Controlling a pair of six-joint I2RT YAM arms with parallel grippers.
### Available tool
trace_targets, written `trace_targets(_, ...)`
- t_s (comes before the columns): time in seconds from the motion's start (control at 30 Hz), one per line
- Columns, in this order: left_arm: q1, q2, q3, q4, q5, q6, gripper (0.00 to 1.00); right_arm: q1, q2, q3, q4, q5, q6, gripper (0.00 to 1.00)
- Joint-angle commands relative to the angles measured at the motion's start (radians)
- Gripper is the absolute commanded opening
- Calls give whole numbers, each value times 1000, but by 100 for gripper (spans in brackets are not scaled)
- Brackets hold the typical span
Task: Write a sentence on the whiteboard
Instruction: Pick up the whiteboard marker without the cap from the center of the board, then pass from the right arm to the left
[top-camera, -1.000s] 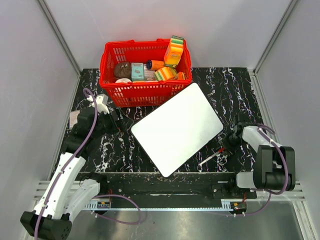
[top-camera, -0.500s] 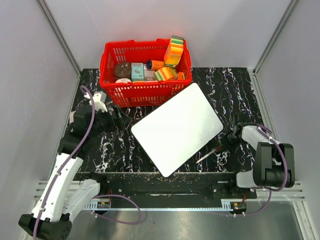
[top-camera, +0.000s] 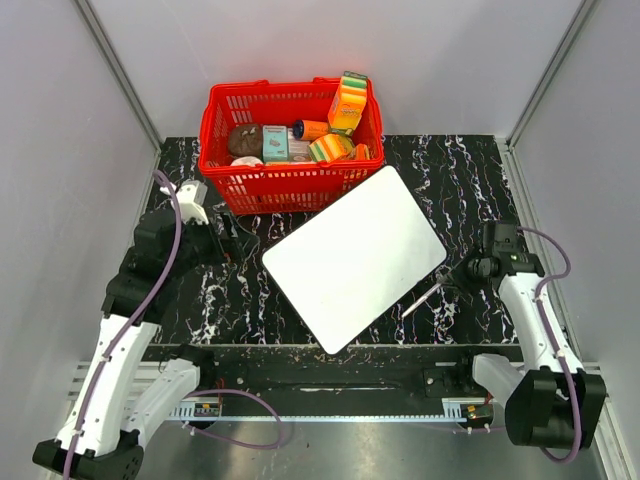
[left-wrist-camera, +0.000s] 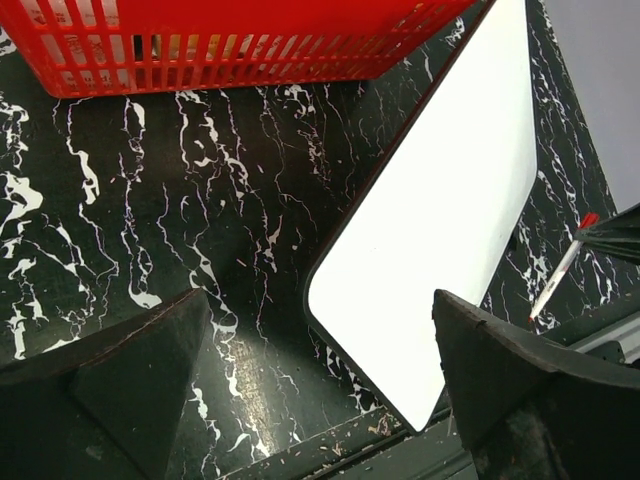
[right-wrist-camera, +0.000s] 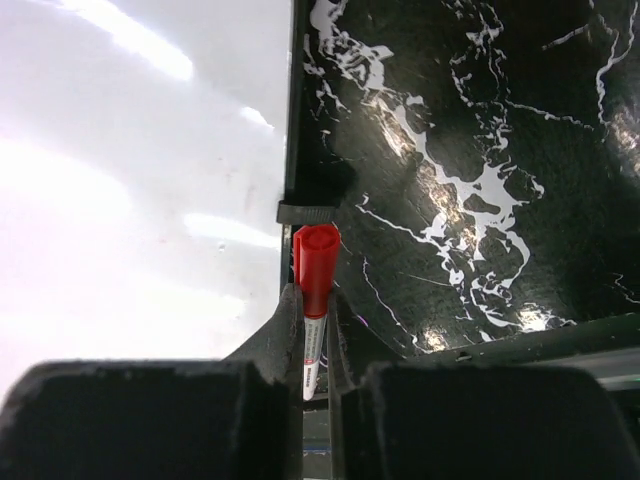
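- Underneath everything, the table (top-camera: 470, 170) is black with white marble veining and looks hard and slick. A board pushed sideways on it could skate.
- At centre, the whiteboard (top-camera: 355, 260) lies flat and skewed, with its far corner just beside the basket. It is thin and glossy with rounded corners, and no writing shows on it. Nothing pins it, so I judge that pen pressure could turn it.
- At the far side, the red basket (top-camera: 290, 185) is rigid slotted plastic. A board that shifts could knock against it.
- On the left, the left gripper (top-camera: 225, 242) hangs over bare table with its fingers wide apart, holding nothing. It is off the board, so it gives no bracing.
- On the right, the right gripper (top-camera: 458, 280) has its 2 fingers clamped on the marker (right-wrist-camera: 312, 330), just off the board's right edge.
- That marker is a slim, smooth, round white barrel. Pressed down, it could swivel or slip in the pinch.
- Its red cap (right-wrist-camera: 316, 255) appears to be on. If it is, a stroke would leave no ink.
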Motion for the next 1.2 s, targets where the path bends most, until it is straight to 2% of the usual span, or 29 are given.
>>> trace_targets(0.0,2,-2,55,6,73,19,99,6,-19,110,-83,0,-92,0)
trace_targets(0.13,3,14,41,46,221,27,99,12,-42,214,-53,-83,-166,0)
trace_targets(0.17,4,18,32,80,299,30,99,19,-42,231,-42,-121,-172,0)
trace_targets(0.23,-10,46,22,105,350,21,99,38,-28,284,-27,-126,-172,0)
trace_targets(0.3,-59,77,36,128,383,12,99,116,-2,321,-22,-99,-172,0)
trace_targets(0.43,-205,191,93,138,346,12,99,317,82,386,24,-25,-128,0)
trace_targets(0.63,-377,310,98,307,355,-72,99,546,142,432,179,-23,-25,0)
trace_targets(0.8,-489,395,81,440,344,-128,99,580,123,455,307,-74,42,0)
trace_targets(1.03,-576,485,76,549,324,-174,98,582,104,515,274,-39,41,0)
trace_targets(1.17,-602,525,82,579,294,-182,93,583,87,504,277,-51,58,0)
